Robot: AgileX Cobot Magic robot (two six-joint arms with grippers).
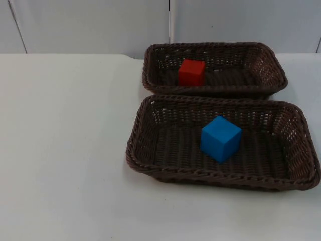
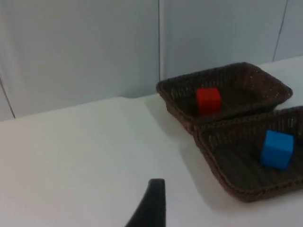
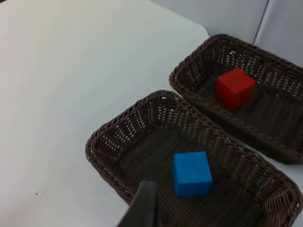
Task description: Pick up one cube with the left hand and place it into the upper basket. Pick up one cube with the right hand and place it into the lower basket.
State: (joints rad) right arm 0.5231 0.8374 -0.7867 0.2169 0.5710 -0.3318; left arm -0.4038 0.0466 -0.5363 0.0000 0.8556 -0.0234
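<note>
The small red cube (image 1: 191,72) is sitting inside the upper dark brown woven wicker basket (image 1: 273,68), toward that basket's left half, resting on the woven floor close to the near wall. The larger blue cube (image 1: 220,138) is lying in the lower dark brown woven wicker basket (image 1: 301,145), roughly at its centre, turned so one corner edge is facing the camera in the top view. The two baskets are standing one behind the other on the white table top (image 1: 65,150), their long rims just beside each other, and the upper one is reaching back close to the grey partition wall (image 1: 90,25).

From the left wrist view, the red cube (image 2: 208,100) and the blue cube (image 2: 277,149) are both showing well apart from the left gripper's black fingertip (image 2: 152,203), which is hovering over bare table (image 2: 71,156) away from the baskets. With one fingertip showing, I cannot tell how the left gripper is set.

From the right wrist view, the right gripper's black fingertip (image 3: 142,208) is hanging above the near rim of the lower basket (image 3: 102,137), with the blue cube (image 3: 191,173) just beside it and the red cube (image 3: 234,88) farther off in the upper basket (image 3: 189,71). The right gripper's setting I cannot tell either.
</note>
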